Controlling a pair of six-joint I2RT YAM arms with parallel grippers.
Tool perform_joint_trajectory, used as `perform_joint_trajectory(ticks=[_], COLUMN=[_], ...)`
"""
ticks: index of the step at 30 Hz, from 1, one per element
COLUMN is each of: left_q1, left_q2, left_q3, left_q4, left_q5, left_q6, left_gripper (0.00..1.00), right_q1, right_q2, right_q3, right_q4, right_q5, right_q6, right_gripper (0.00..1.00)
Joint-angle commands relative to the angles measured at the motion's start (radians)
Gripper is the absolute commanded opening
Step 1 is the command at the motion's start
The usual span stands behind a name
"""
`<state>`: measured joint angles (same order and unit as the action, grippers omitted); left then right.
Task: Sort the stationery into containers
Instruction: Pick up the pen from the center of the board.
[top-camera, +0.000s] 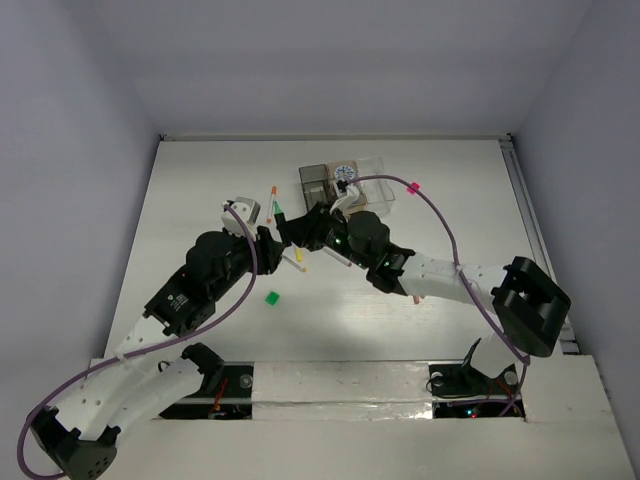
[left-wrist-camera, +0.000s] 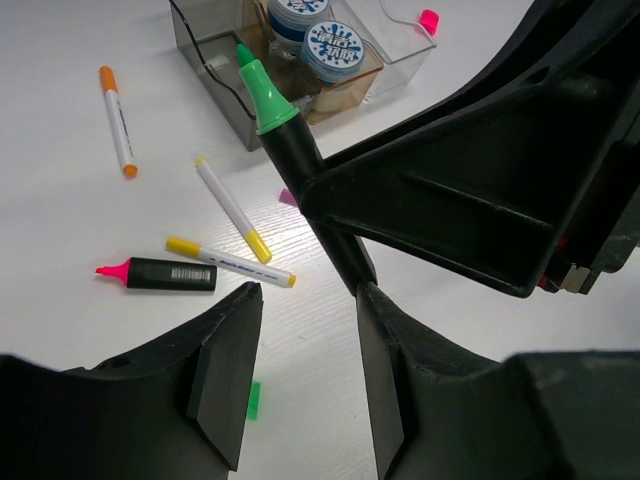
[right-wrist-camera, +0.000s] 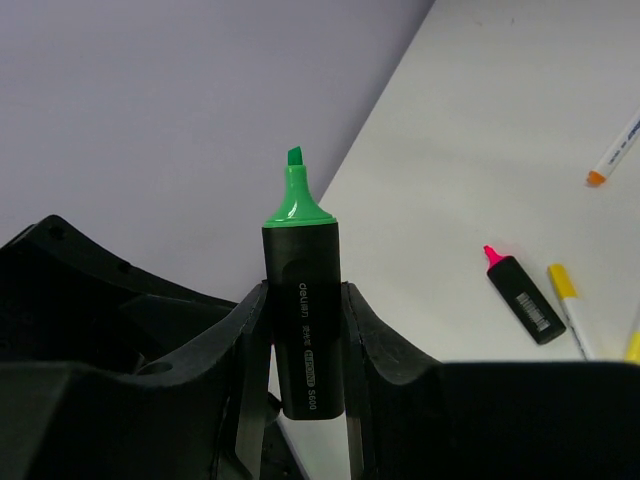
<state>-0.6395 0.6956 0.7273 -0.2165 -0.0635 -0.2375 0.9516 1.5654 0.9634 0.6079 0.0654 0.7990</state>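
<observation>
Robot lab, white table (top-camera: 470, 190), plain walls (top-camera: 330, 60)

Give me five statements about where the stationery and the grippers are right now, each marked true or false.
1. The right gripper holds a green-tipped black highlighter. True.
2. Both tape rolls sit in the amber bin. True.
3. The pink-tipped highlighter is in the amber bin. False: it lies on the table.
4. The left gripper is clamped on a yellow-capped pen. False: its jaws stand apart, and that pen lies loose on the table.
5. The orange-capped pen lies inside a bin. False: it lies on the table, outside the bins.
</observation>
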Motion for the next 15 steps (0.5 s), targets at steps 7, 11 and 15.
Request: perform_joint_trajectory(ticks=[7, 11, 15], left_q1=[0.003, 0.003, 0.003], left_q2=[-0.004, 0.002, 0.007], left_q3=[-0.009, -0.012, -0.009], left_q4=[0.043, 0.045, 0.042], left_q5=[0.037, 0.048, 0.041], left_q6=[0.001, 0.003, 0.001], left_gripper=[0.45, 0.45, 0.41], right_q1=[0.035, 0.035, 0.035], right_q2=[0.053, 0.061, 0.051], right_q3=[0.074, 0.075, 0.066], right_q4=[0.115, 0.135, 0.17], right_q5=[-0.041, -0.058, -0.104], right_q6=[0.049, 0.069, 0.091], right_gripper=[0.06, 0.06, 0.06])
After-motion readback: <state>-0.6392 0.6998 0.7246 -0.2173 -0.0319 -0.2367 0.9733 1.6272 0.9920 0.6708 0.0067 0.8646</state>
